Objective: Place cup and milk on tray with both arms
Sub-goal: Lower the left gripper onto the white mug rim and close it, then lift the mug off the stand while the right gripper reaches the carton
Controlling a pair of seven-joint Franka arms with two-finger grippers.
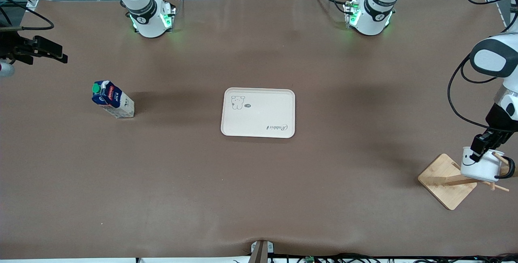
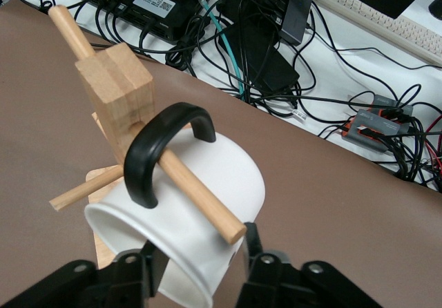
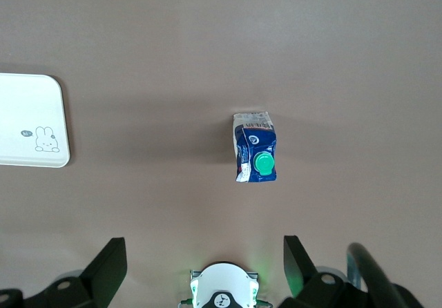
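The cup [image 1: 480, 165] hangs by its black handle [image 2: 155, 152] on a peg [image 2: 200, 199] of a wooden stand at the left arm's end of the table. My left gripper [image 1: 483, 146] is at the cup's rim, with its fingers [image 2: 253, 261] on either side of the cup's wall. The milk [image 1: 112, 99] stands on the table toward the right arm's end. The tray [image 1: 259, 127] lies bare at mid-table. My right gripper [image 1: 42, 49] is open and empty, high over the right arm's end of the table. Its wrist view shows the milk [image 3: 255, 156] and a tray corner [image 3: 31, 114] below.
The stand has a square wooden base [image 1: 445, 182] and an upright post [image 2: 117, 87] with several pegs, close to the table's edge. Cables and electronics [image 2: 276, 39] lie off the table past that edge. The right arm's base [image 3: 222, 291] shows between its fingers.
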